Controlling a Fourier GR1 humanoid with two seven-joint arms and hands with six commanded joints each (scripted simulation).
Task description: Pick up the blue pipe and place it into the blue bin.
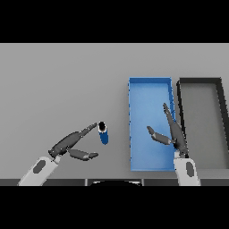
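Head view looks down on a wide, flat grey bench [62,80] that fills the scene. On its right side, two long rectangular trays lie side by side, their long sides running away from the robot. The dark grey, black-rimmed bin [222,125] is the outer one, cut by the view's right edge. Just beside it, toward the middle, is the shallow bright blue bin [150,86] with raised walls.

The robot's right hand [177,139] hangs over the near right part of the blue bin, fingers [169,115] straight and released, pointing away from the robot along the bin's right wall, thumb spread out to the left over the blue floor; it holds nothing.

The left hand [67,144] reaches in from the lower left, its fingers extended and its thumb spread below them, grasping nothing. The fingertips appear to touch the short blue pipe [103,134] with a dark open end, which is on the bench left of the blue bin, outside it.
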